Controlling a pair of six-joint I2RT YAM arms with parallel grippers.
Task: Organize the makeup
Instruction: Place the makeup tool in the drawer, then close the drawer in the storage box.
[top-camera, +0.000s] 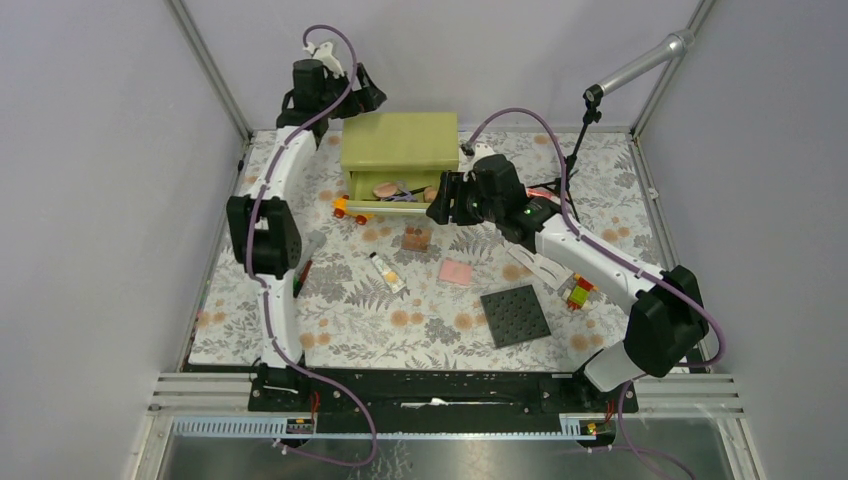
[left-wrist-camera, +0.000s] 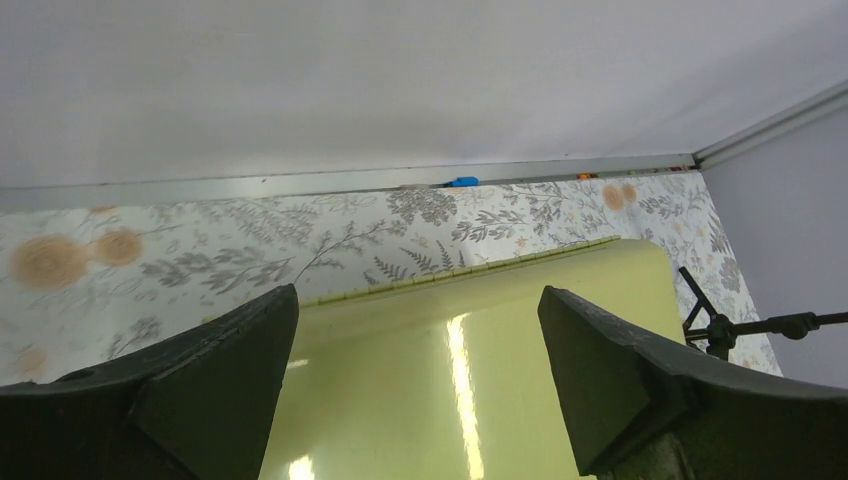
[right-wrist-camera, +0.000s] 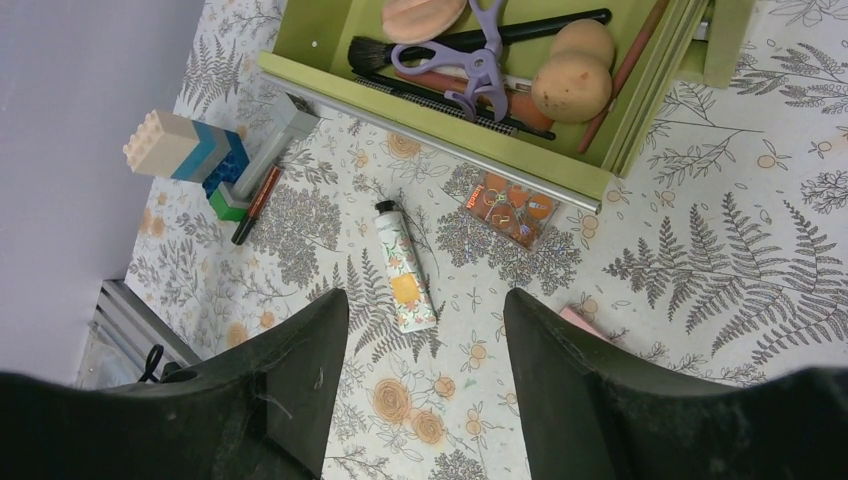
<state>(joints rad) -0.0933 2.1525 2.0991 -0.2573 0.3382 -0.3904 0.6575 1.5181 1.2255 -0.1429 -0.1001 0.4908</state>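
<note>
Right claw (right-wrist-camera: 425, 305) hanging half-open, empty, by drawer's right front corner, cream tube (right-wrist-camera: 403, 265) lying mid-frame on bench (right-wrist-camera: 700, 250) below drawer (right-wrist-camera: 440, 135); tube looking light, soft, slick; judging grip across mid-body; left claw (left-wrist-camera: 417, 310) gaping wide.

White arms (top-camera: 590, 255), black joints (top-camera: 265, 235), purple cables (top-camera: 520, 111) (one per arm), dark wedge-shaped pincer fingers (right-wrist-camera: 290, 390).

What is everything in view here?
box: one, green, far centre, drawer open
sponges: two, peach, in drawer
brush: one, black, in drawer
curler: one, purple, in drawer
tube: one, cream, before drawer
palette: one, orange, before drawer
compact: one, pink, mid-table
plate: one, dark grey, near right
car: one, orange, left of drawer
pencil: one, brown, beside blocks
blocks: two stacks, multicoloured, left and right
left fingers: two, black, open above box
right fingers: two, black, open by drawer
</note>
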